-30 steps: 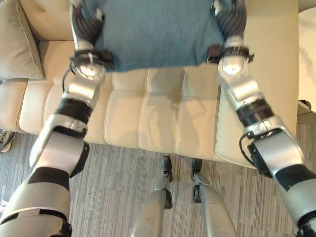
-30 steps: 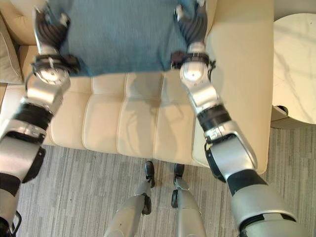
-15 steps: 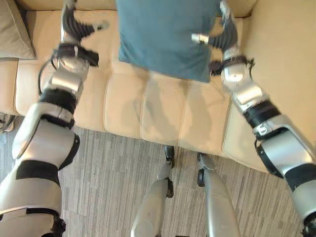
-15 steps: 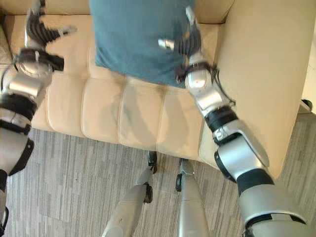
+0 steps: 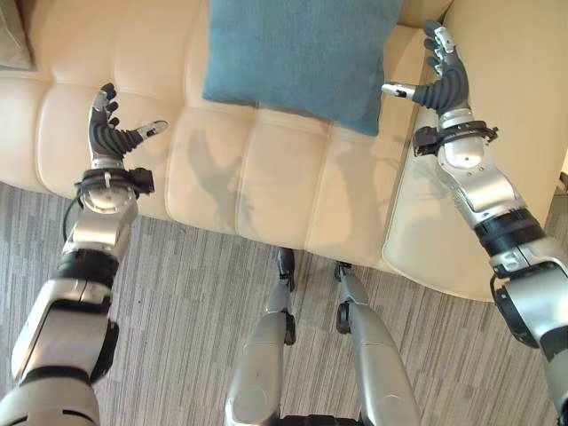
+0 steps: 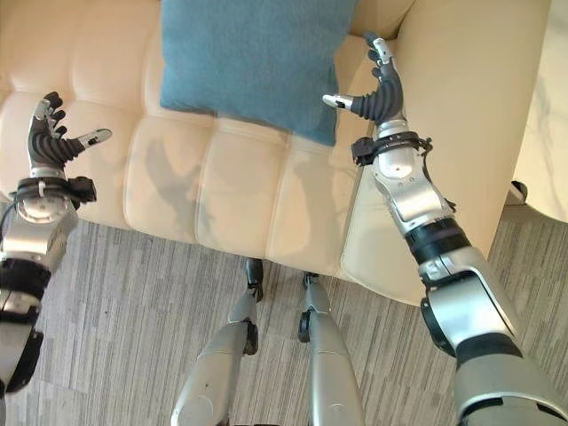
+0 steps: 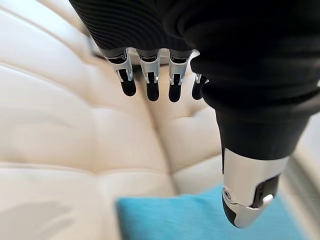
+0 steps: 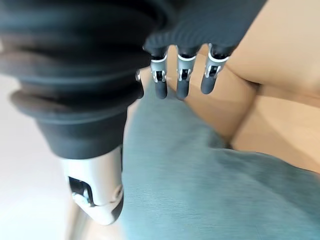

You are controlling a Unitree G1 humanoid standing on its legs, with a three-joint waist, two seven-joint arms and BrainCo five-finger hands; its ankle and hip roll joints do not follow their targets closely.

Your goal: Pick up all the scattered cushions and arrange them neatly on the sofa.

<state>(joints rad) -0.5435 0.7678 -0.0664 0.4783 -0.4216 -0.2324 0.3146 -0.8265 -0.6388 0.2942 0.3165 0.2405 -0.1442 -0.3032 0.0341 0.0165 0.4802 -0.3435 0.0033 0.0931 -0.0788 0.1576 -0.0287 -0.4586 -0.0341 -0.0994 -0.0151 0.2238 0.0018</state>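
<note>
The blue cushion point(image 5: 302, 55) lay propped at the sofa's point(image 5: 266, 177) far right, both hands released, left hand point(image 5: 114, 133) and right hand point(image 5: 441, 75) apart from it; next, probably fetching another cushion.

Teal-blue square cushion point(image 5: 297, 53), woven fabric, leans against backrest of cream tufted sofa point(image 5: 266, 177), toward its right end, slightly skewed w/ one corner pointing to the armrest. Free of both hands. Edge of a beige cushion point(image 5: 13, 35) at far left.
</note>
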